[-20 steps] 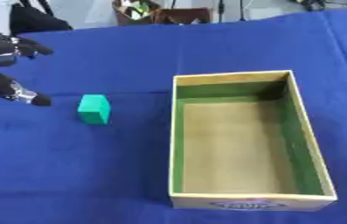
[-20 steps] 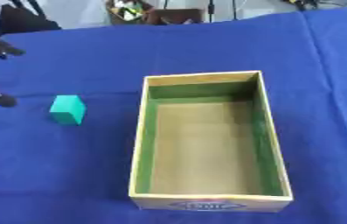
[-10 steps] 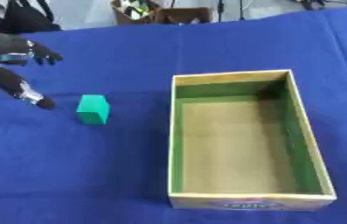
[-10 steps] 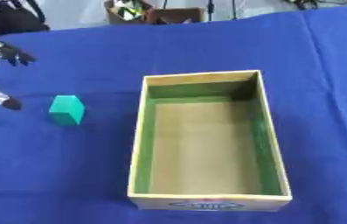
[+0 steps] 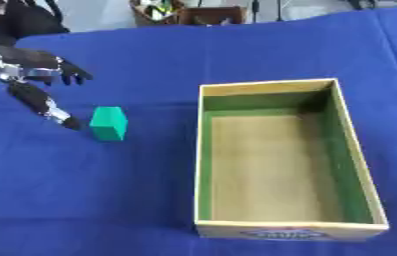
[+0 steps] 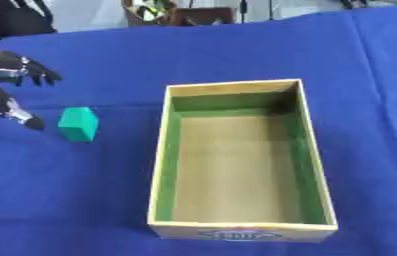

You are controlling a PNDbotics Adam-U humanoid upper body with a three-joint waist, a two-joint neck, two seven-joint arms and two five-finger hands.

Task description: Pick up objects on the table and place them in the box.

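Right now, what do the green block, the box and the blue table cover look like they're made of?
The green block looks like foam or painted wood: matte, even colour, crisp edges; I can't tell which. The box looks like thin wood or stiff card: pale tan rim and floor, inner walls green, a printed label in front. The blue cover looks like cloth: dull, with soft folds.

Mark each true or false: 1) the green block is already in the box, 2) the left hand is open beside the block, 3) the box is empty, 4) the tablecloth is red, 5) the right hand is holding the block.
1) False. The green block sits on the blue tablecloth, left of the box.
2) True. The left hand has its fingers spread, one fingertip close to the block's left side.
3) True. Only the box's bare floor and green inner walls show.
4) False. The cloth is blue.
5) False. The right hand shows in neither view, and nothing holds the block.
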